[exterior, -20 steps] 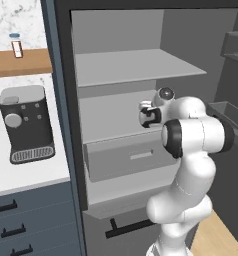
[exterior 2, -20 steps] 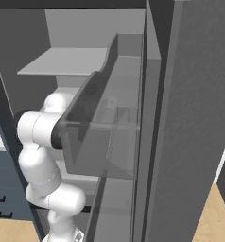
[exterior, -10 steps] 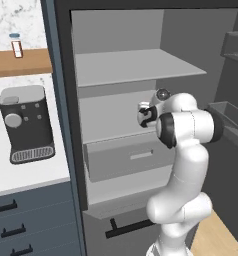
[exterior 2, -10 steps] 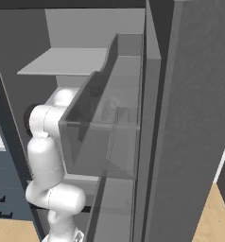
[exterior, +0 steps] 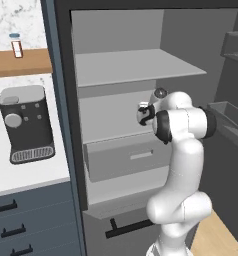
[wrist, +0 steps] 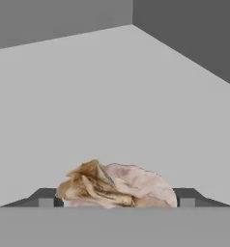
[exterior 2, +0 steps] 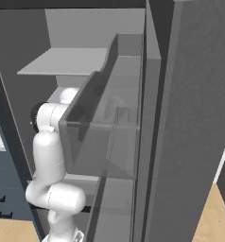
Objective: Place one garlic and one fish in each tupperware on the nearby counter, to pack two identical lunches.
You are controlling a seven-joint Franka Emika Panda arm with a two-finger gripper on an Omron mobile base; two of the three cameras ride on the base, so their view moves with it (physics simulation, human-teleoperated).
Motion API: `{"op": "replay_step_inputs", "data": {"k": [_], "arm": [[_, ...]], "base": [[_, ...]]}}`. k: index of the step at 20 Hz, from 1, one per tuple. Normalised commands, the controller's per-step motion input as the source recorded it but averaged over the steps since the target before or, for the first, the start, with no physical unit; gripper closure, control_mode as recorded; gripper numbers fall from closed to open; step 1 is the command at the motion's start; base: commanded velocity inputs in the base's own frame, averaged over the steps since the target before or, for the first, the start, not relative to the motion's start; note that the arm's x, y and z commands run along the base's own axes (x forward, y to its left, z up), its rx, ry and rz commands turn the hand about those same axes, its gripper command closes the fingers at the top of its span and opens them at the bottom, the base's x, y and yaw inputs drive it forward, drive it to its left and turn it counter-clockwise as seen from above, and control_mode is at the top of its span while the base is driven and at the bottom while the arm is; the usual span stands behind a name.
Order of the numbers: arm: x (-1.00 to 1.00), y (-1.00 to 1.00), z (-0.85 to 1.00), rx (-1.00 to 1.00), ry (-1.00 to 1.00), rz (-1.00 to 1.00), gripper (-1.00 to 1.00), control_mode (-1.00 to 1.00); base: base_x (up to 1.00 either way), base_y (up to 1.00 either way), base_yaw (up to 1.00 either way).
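A pinkish-white garlic [wrist: 118,185] with a papery brown end lies on a pale grey fridge shelf, low in the hand view. My gripper [wrist: 117,202] straddles it, and the dark fingertips [wrist: 47,197] press against both of its sides. In the left base view the gripper [exterior: 143,114] reaches into the open fridge above the middle shelf. The white marble-look counter [exterior: 26,172] lies to the left of the fridge. Fish and tupperware are out of view.
The fridge has an upper shelf [exterior: 136,65] and a grey drawer [exterior: 126,159] below the hand. A see-through door bin [exterior 2: 109,137] stands close on the arm's right. A dark coffee machine [exterior: 25,122] sits on the counter under a wooden shelf [exterior: 21,64].
The arm has pushed forward and up, deeper into the fridge, with the elbow now folded higher. The jaws have narrowed onto the garlic.
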Motion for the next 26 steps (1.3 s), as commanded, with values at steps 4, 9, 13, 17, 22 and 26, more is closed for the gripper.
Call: {"op": "replay_step_inputs", "data": {"k": [4, 9, 13, 17, 22, 26], "arm": [[0.00, 0.00, -0.32, 0.00, 0.08, -0.03, 1.00, -1.00], [-0.46, 0.20, -0.12, -0.02, -0.03, 0.01, 1.00, -1.00], [-1.00, 0.52, 0.00, -0.01, -0.06, 0.05, 1.00, -1.00], [-1.00, 0.69, 0.03, -0.03, -0.02, 0.12, 1.00, -1.00], [-1.00, 0.51, 0.36, -0.01, -0.03, 0.13, 1.00, -1.00], [-1.00, 0.24, 0.77, 0.01, -0.02, 0.08, 1.00, -1.00]], "base": [[0.00, 0.00, 0.00], [0.00, 0.00, 0.00], [0.00, 0.00, 0.00], [0.00, 0.00, 0.00], [0.00, 0.00, 0.00], [0.00, 0.00, 0.00]]}}
